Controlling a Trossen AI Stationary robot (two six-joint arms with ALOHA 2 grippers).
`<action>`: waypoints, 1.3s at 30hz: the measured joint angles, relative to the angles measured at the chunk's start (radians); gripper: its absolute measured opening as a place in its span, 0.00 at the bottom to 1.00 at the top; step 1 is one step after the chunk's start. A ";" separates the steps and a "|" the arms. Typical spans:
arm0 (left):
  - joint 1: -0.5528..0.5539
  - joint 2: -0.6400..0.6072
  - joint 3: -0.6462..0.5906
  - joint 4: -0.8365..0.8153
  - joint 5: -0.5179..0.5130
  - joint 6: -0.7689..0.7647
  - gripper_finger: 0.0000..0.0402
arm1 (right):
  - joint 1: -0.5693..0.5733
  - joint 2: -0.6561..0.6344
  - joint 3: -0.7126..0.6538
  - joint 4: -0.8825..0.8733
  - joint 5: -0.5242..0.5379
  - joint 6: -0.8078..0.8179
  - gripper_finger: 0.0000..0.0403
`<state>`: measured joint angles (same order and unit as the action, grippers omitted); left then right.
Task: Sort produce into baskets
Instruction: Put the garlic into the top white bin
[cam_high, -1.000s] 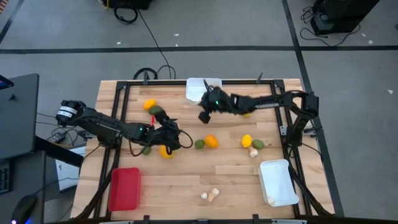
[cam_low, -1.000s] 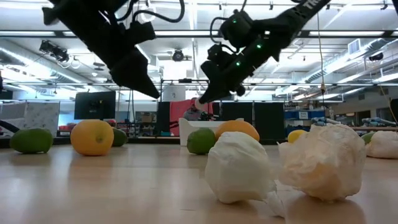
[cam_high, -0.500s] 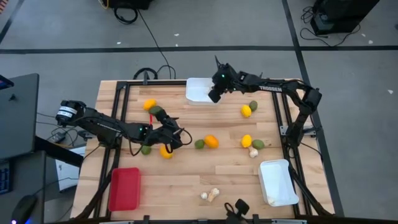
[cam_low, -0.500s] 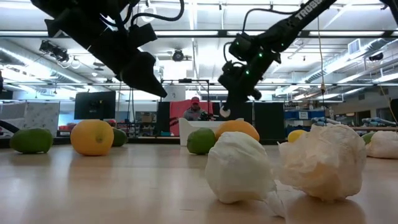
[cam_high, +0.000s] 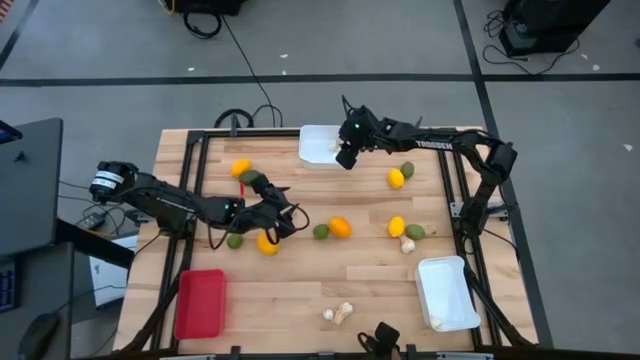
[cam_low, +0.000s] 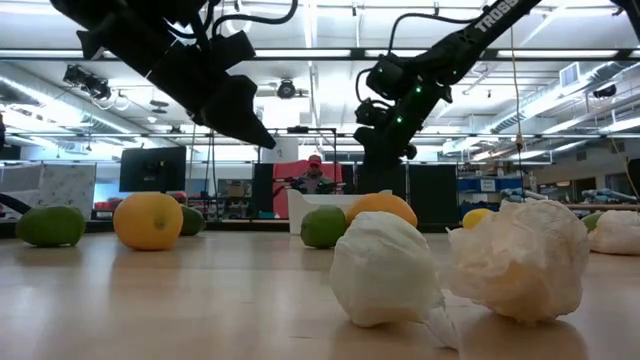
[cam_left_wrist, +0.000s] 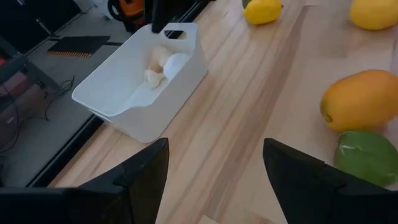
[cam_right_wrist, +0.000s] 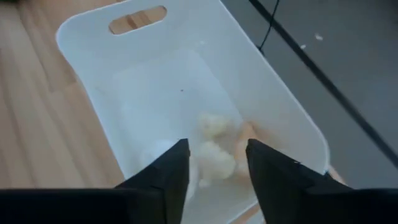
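- Right gripper (cam_high: 343, 157) hangs over the white basket (cam_high: 312, 146) at the table's top centre, fingers (cam_right_wrist: 168, 171) parted, grasping nothing
- Pale garlic bulbs (cam_right_wrist: 214, 149) lie inside that basket
- Left gripper (cam_high: 283, 212) hovers left of centre, jaws released and empty, beside a yellow fruit (cam_high: 266, 243)
- Red basket (cam_high: 200, 303) sits lower left, second white basket (cam_high: 446, 293) lower right
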<state>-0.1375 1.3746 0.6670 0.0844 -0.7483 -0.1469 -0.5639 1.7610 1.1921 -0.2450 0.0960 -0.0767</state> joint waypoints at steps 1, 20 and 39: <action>0.001 0.000 0.000 -0.001 0.000 -0.011 0.66 | 0.006 -0.004 0.001 -0.001 0.015 -0.004 0.46; 0.008 0.139 0.000 0.047 -0.001 -0.040 0.66 | 0.295 -0.297 0.003 -0.780 0.041 0.192 0.48; 0.053 0.264 0.000 0.155 -0.004 0.010 0.66 | 0.832 -0.339 -0.136 -0.993 -0.007 0.880 0.48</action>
<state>-0.0849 1.6386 0.6674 0.2391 -0.7521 -0.1373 0.2686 1.4219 1.0562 -1.2378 0.0886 0.8032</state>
